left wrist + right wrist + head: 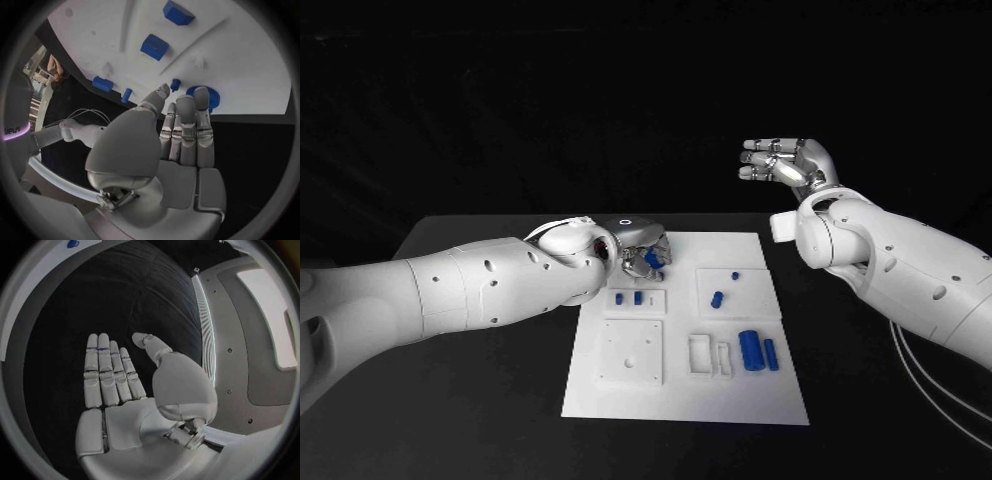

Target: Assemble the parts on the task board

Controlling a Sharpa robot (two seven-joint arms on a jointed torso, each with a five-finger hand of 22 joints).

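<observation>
The white task board (682, 400) lies in the middle of the black table. My left hand (639, 245) hangs over the board's far left corner, fingers bent and close together. In the left wrist view its fingertips (187, 102) reach a round blue part (212, 100) near the board's edge, and a small blue peg (175, 84) stands by the thumb tip. I cannot tell whether the fingers touch the round part. My right hand (783, 160) is raised high beyond the board's far right corner, and its flat palm (125, 405) holds nothing.
Loose blue parts lie on the board: two small blocks (629, 297) left of centre, two pieces (718, 298) right of centre, and two cylinders (759, 350) at the right. A white square plate (632, 350) and a white frame (700, 353) sit nearer me.
</observation>
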